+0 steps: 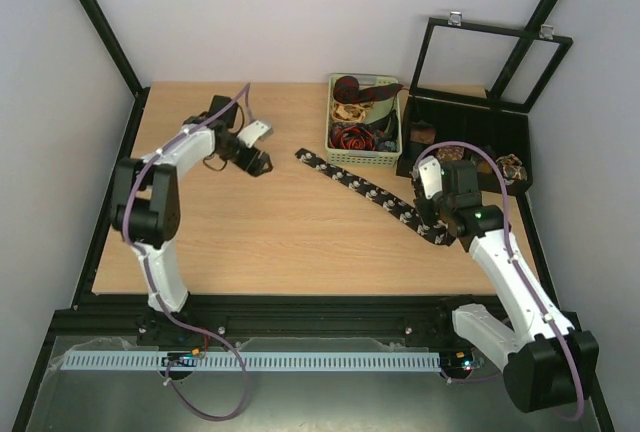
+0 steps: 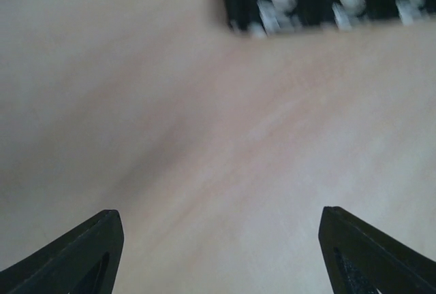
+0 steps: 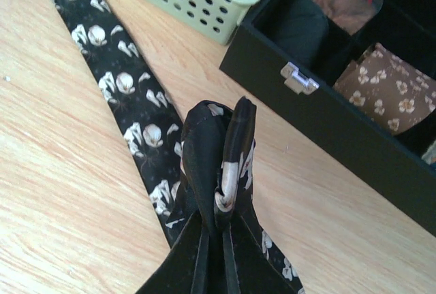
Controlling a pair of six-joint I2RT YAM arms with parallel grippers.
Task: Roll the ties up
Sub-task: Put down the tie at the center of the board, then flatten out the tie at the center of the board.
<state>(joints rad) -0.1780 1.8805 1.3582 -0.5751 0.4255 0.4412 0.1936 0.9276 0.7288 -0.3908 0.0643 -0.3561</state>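
Table (image 1: 260,242): pale wood grain.
Walls (image 1: 300,12): plain white.
Left gripper (image 1: 262,164): fingers apart, empty.
Right gripper (image 3: 228,195): clamped on tie (image 1: 355,184) end.

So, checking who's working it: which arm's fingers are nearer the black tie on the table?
Right. The right fingers are shut on the tie's near end; the left fingers stand open just short of its far end, not touching.
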